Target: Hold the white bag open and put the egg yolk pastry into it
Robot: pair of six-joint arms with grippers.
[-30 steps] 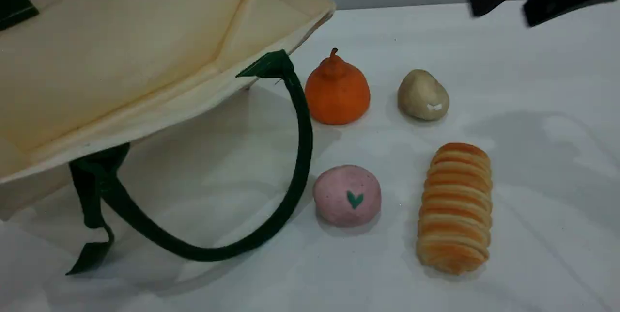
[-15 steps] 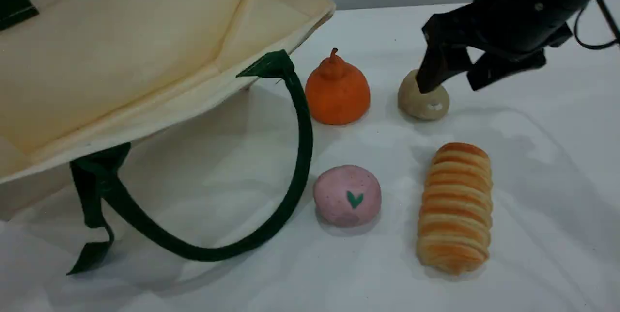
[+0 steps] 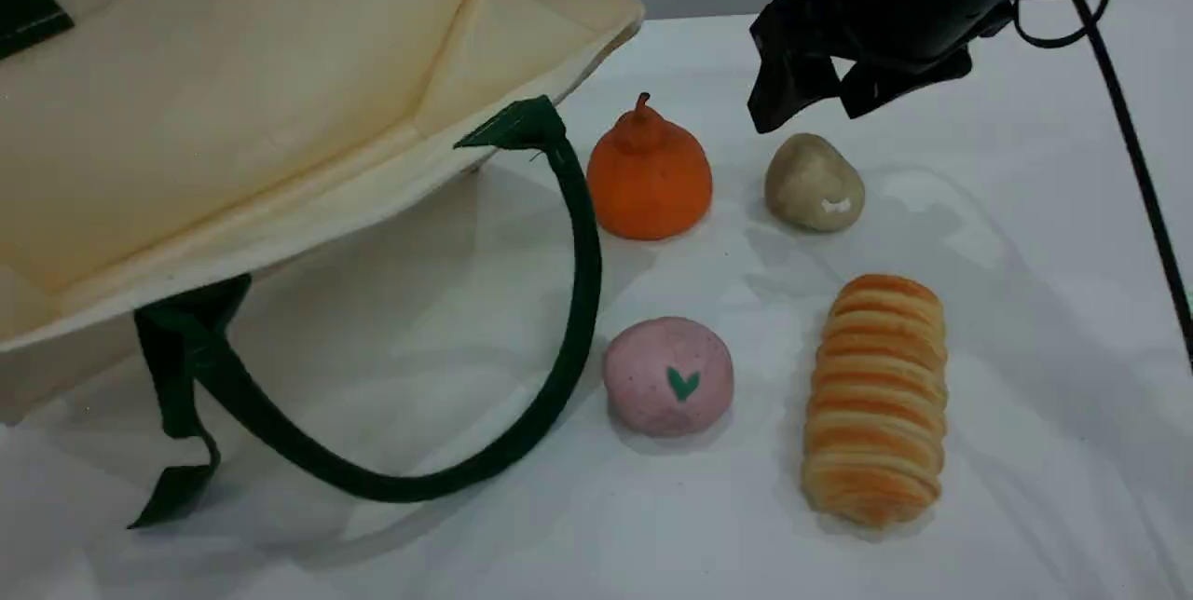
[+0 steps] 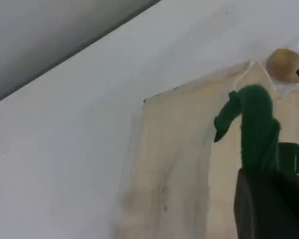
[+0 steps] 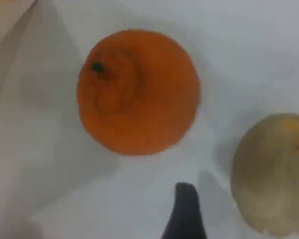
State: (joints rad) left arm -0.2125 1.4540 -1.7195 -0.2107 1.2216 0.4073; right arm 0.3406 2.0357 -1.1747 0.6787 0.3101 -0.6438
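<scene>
The white bag (image 3: 233,88) is raised at the left with its mouth open toward the camera, and one green handle (image 3: 578,302) loops down onto the table. In the left wrist view my left gripper (image 4: 263,179) is shut on the bag's other green handle (image 4: 256,124). The egg yolk pastry (image 3: 814,183) lies on the table right of the orange pear-shaped piece (image 3: 650,176). My right gripper (image 3: 815,104) hangs open just above and behind the pastry, not touching it. In the right wrist view its fingertip (image 5: 185,211) sits between the orange piece (image 5: 138,89) and the pastry (image 5: 271,172).
A pink dome with a green heart (image 3: 667,376) and a striped bread roll (image 3: 876,400) lie nearer the front. A black cable (image 3: 1132,153) runs down the right side. The table's (image 3: 1025,348) far edge is close behind the pastry.
My right arm came in from the top right, dipped to the pastry, then shifted left and up. The bag and the food pieces have not moved.
</scene>
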